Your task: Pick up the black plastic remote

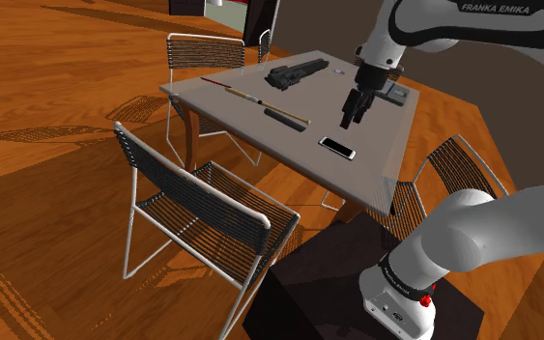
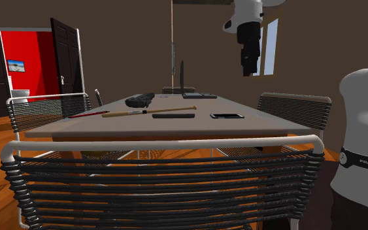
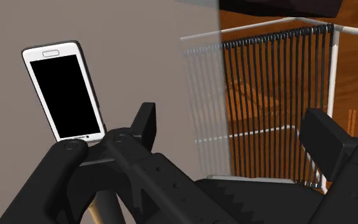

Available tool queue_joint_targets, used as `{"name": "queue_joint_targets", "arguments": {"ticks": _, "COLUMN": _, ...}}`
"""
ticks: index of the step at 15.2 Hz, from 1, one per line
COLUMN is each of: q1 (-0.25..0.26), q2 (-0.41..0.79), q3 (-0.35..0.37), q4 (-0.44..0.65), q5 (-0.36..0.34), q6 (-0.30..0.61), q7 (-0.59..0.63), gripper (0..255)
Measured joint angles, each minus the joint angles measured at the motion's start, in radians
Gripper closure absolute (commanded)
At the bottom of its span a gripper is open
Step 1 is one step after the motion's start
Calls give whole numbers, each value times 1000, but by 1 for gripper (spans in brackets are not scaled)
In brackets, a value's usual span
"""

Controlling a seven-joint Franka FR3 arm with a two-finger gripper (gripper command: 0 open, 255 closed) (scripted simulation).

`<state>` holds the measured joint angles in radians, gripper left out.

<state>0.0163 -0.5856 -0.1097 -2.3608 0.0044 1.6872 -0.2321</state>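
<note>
Approach step: claw (image 1: 351,116) wide and empty, hovering above surface (image 1: 381,150) near phone (image 1: 337,147); next needs shifting over remote (image 1: 280,116), then descending.

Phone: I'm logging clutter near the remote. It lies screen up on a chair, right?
Not on a chair: the phone lies screen up on the table, as the shoulder view shows.
</note>
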Motion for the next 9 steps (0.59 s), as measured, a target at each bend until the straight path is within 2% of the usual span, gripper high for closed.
{"name": "queue_joint_targets", "arguments": {"ticks": 9, "q1": 9, "q2": 328, "q3": -46, "q4": 164, "q5": 8, "q6": 186, "q7": -83, "gripper": 0}}
